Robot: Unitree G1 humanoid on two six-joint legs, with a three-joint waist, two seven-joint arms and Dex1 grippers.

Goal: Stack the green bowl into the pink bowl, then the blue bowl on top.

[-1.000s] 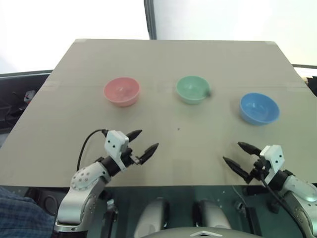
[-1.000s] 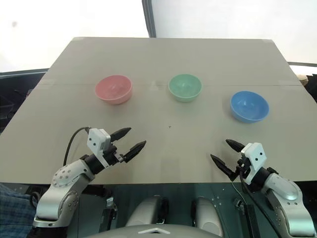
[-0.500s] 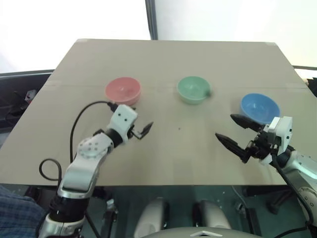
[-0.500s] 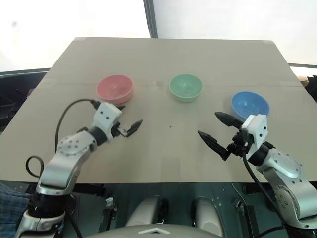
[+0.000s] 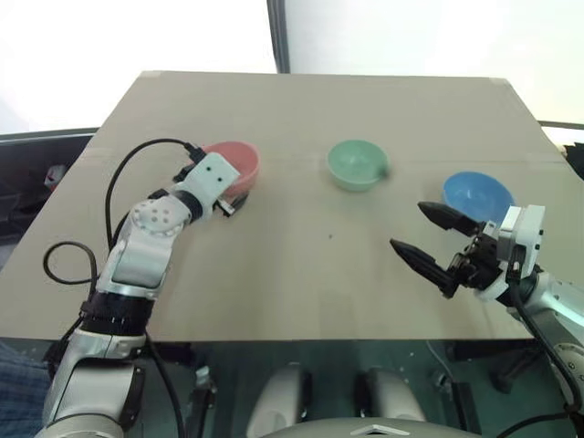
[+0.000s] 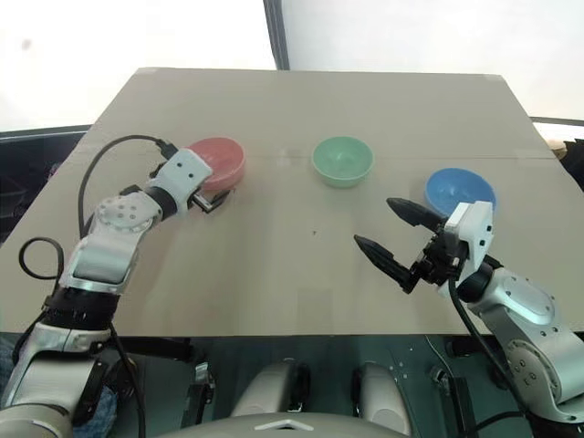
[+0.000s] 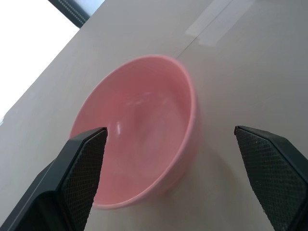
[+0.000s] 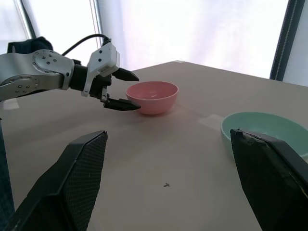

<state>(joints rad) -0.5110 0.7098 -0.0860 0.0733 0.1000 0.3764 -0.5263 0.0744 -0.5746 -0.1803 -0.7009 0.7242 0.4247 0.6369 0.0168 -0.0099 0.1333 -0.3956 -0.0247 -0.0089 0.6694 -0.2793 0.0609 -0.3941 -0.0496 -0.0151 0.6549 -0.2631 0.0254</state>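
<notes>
Three bowls in row across upper middle of head view, all separate, nothing stacked yet. Pink bowl (image 5: 239,164) left, green bowl (image 5: 357,164) centre, blue bowl (image 5: 477,196) right. My left gripper (image 8: 122,89) just beside pink bowl, fingers spread wide, empty; likely steadying the stack's base. My right gripper (image 5: 429,242) open, empty, left of blue bowl, aimed past green bowl toward pink bowl's side.

No writing, label, brand, number or sign can be read on anything here.
</notes>
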